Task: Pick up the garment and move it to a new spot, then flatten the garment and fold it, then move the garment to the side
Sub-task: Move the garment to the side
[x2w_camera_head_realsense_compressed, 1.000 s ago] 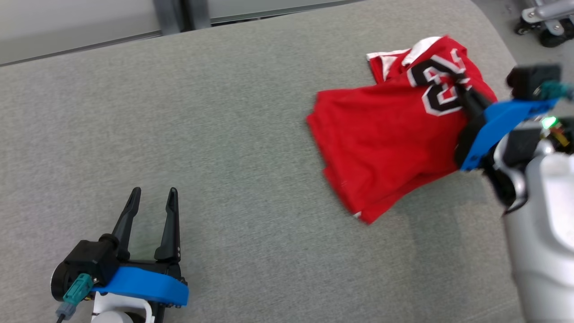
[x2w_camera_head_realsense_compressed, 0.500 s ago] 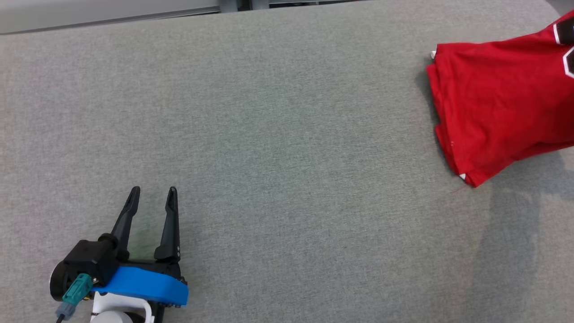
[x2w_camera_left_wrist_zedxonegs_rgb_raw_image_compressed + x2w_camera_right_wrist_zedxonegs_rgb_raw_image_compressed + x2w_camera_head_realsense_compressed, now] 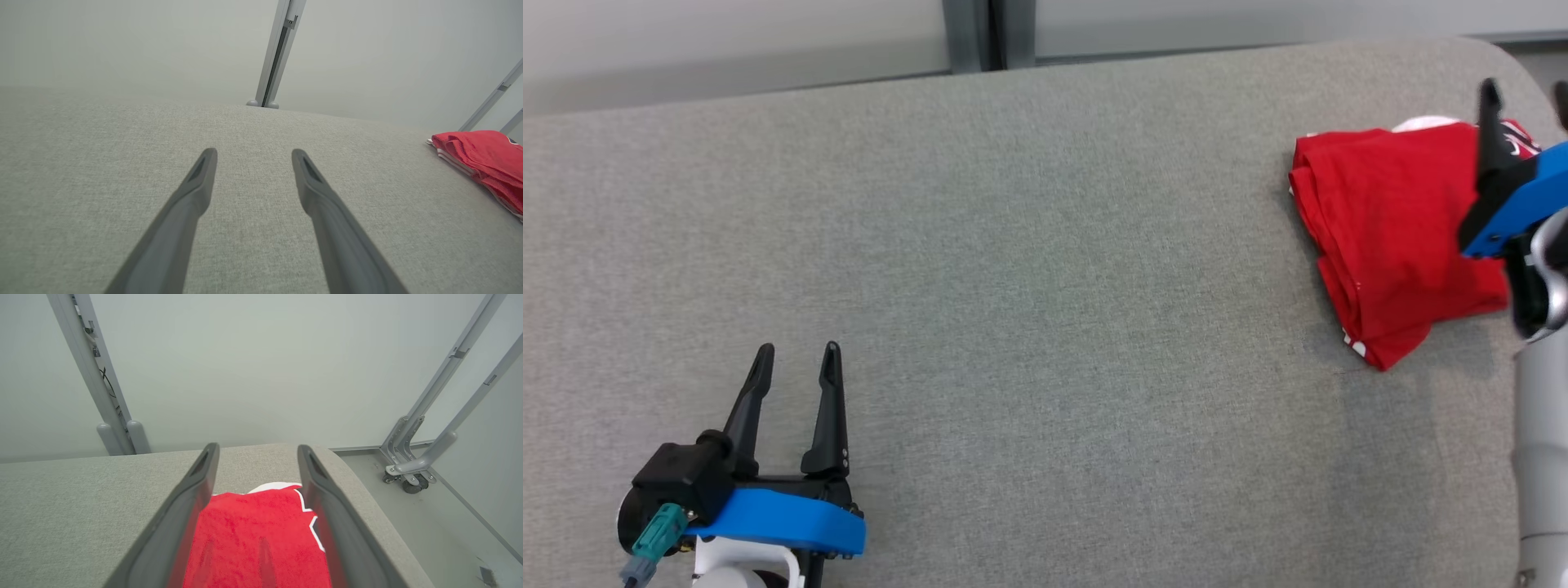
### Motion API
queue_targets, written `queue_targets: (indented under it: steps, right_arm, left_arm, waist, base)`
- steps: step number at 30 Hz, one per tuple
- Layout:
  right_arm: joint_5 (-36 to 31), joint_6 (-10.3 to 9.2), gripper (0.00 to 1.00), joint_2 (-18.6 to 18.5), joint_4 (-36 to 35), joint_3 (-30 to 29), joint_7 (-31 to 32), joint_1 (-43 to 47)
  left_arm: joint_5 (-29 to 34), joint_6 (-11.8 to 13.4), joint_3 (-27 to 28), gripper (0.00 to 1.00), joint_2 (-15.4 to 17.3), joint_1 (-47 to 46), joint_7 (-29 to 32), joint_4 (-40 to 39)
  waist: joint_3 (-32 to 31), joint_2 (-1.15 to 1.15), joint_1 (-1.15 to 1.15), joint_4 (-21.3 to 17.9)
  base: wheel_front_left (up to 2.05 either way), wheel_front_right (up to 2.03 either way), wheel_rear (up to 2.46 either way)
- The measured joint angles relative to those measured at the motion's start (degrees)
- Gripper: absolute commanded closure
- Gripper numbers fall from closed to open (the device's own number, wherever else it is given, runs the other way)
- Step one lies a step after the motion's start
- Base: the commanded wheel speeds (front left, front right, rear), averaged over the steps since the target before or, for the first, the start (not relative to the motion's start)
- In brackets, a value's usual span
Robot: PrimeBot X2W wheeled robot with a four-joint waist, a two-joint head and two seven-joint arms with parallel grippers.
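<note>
Grey table [image 3: 1045, 245]: red garment [image 3: 1388, 220] at right end, long axis near-to-far; right gripper [image 3: 257, 448] spread above it, left gripper [image 3: 796, 351] spread.

Head camera looks down from above; wrist cameras skim low past left pincer [image 3: 253, 152] and right pincer [image 3: 258, 446], all sharing the garment [image 3: 1388, 220]

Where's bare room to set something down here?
Free: the wide grey fabric surface between the left gripper and the red jersey, back to the far edge. Crowded: right end, where the right gripper hangs over the jersey.

Black-fingered left hand [image 3: 798, 349], blue bracket [image 3: 776, 518], teal plug [image 3: 658, 528].
</note>
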Motion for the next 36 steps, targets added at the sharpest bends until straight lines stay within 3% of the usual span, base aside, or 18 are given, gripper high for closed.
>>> queue_targets:
  steps: [7,16,27,36]
  right_arm:
    - [1.36,0.00,0.00,3.18,-2.86,5.41,-5.57,6.25]
    - [2.20,0.00,0.00,7.26,-7.51,5.98,-14.58,23.91]
    - [12.11,0.00,0.00,7.49,-14.99,13.99,-19.74,40.10]
    - [14.22,0.00,0.00,7.49,-17.00,16.91,-19.65,42.37]
  left_arm:
    - [-1.63,0.43,1.26,0.00,-1.57,0.21,-1.96,2.20]
    - [-3.88,1.03,3.77,0.00,-3.49,4.37,-3.75,5.42]
    - [-3.88,1.27,5.31,0.00,-4.46,10.18,-4.25,6.48]
    - [-3.79,1.20,5.26,0.00,-4.55,11.13,-4.33,6.64]
  waist:
    - [-5.37,0.00,-0.01,2.64]
    - [-12.24,0.00,-0.01,6.92]
    - [-16.20,0.00,-0.01,8.33]
    - [-16.76,0.00,0.00,7.58]
  base:
    - [0.00,0.00,0.00]
    - [0.00,0.00,0.00]
    - [0.00,0.00,0.00]
    - [0.00,0.00,0.00]
